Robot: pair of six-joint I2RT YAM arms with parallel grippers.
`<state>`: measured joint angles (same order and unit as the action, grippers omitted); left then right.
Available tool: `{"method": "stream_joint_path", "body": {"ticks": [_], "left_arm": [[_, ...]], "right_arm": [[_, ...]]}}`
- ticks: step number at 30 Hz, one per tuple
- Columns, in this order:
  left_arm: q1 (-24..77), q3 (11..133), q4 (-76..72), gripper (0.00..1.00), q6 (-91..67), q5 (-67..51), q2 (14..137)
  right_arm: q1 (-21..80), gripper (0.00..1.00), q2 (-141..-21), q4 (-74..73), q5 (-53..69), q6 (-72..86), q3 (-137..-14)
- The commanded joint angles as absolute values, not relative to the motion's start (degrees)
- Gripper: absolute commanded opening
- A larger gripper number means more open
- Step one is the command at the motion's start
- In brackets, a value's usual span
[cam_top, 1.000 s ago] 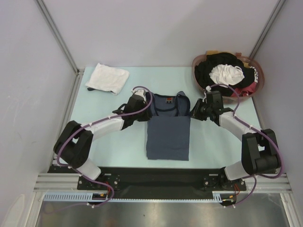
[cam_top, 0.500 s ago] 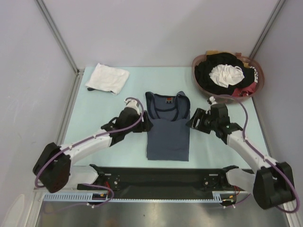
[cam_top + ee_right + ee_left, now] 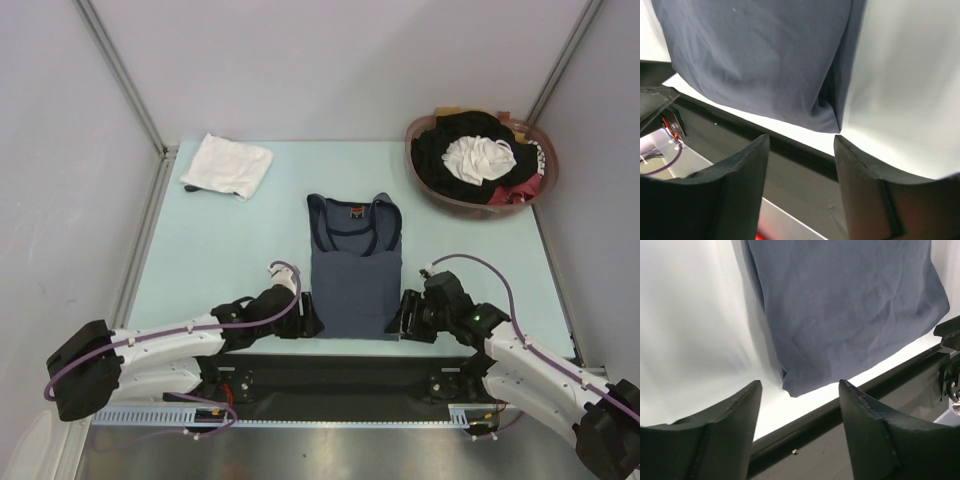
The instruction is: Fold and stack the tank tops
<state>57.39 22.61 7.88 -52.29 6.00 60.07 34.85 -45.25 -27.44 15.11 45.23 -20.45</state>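
Cropped by the top edge in both wrist views: the folded slate grey-blue cloth tank top, straps and neckline out of frame. Too small to read from above: its orange neck label. Concealed by its own folds: the cut of the white folded cloth top. Buried under black and white garments in the round brownish plastic basket: lower layers.

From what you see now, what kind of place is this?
Probably a robot test cell for folding laundry: bare grey panel walls, a left arm and right arm bolted at the pale table's edge, a basket of mixed clothes.
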Motion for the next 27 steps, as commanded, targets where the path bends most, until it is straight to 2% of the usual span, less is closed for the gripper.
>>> {"method": "stream_joint_path", "body": {"ticks": [1,3,4,8,14,18,19,22,27], "left_arm": [[59.32,20.92,6.51,0.66,-56.86,6.95,60.20],[59.59,20.31,4.85,0.65,-57.13,6.33,61.61],[59.68,20.04,4.31,0.61,-57.39,6.15,62.13],[59.77,19.25,2.20,0.56,-57.66,5.54,64.15],[59.77,19.42,0.79,0.56,-57.57,5.36,66.44],[59.77,19.42,1.14,0.55,-57.57,5.27,66.62],[59.68,19.51,1.32,0.55,-57.57,5.45,66.45],[59.77,19.77,2.28,0.52,-57.48,5.71,65.92],[59.68,19.34,2.72,0.48,-57.66,5.27,66.18]], "right_arm": [[36.12,0.56,-44.65,-27.86,13.45,48.95,-19.08],[36.39,0.51,-45.17,-26.64,13.01,49.13,-17.93],[36.56,0.45,-45.70,-26.28,12.83,49.13,-17.67],[36.47,0.41,-47.46,-24.61,11.43,49.04,-16.44],[36.56,0.40,-47.99,-22.33,9.41,49.40,-15.21],[36.56,0.26,-48.69,-22.15,8.44,49.31,-14.94],[36.56,0.16,-48.78,-22.06,8.44,49.22,-14.68],[36.56,0.00,-48.61,-22.32,8.52,49.13,-14.68],[36.74,0.00,-47.37,-24.17,9.32,49.13,-15.29]]}}
